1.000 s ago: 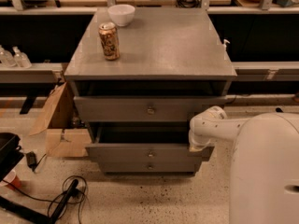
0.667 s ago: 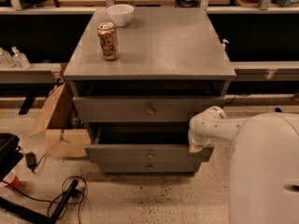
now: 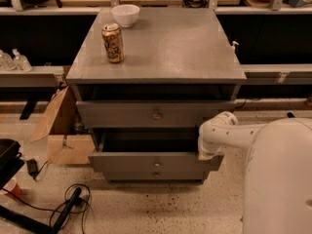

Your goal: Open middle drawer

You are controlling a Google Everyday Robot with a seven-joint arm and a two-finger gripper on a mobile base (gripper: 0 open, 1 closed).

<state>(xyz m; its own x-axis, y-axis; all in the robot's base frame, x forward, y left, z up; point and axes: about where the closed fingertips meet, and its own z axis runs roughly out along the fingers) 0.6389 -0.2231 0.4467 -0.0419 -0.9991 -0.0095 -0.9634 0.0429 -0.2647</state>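
The middle drawer (image 3: 126, 164) stands pulled out from the grey cabinet (image 3: 161, 57), its dark interior open to view behind the flat front. A small round knob (image 3: 156, 164) sits at the centre of that front. My white arm reaches in from the right and bends down to the drawer's right top corner. My gripper (image 3: 208, 153) is at that corner, against the drawer's edge, and is mostly hidden by the wrist. The top drawer (image 3: 122, 114) above shows its own knob (image 3: 156, 115). The bottom drawer's knob (image 3: 156, 174) peeks out just under the middle front.
A gold drink can (image 3: 113, 43) and a white bowl (image 3: 125, 14) stand on the cabinet top. A cardboard box (image 3: 58, 130) leans at the cabinet's left. Black cables (image 3: 68, 208) lie on the floor at the lower left. My white body (image 3: 278, 179) fills the lower right.
The middle drawer's front has crept a touch further out. The arm stays at its right corner.
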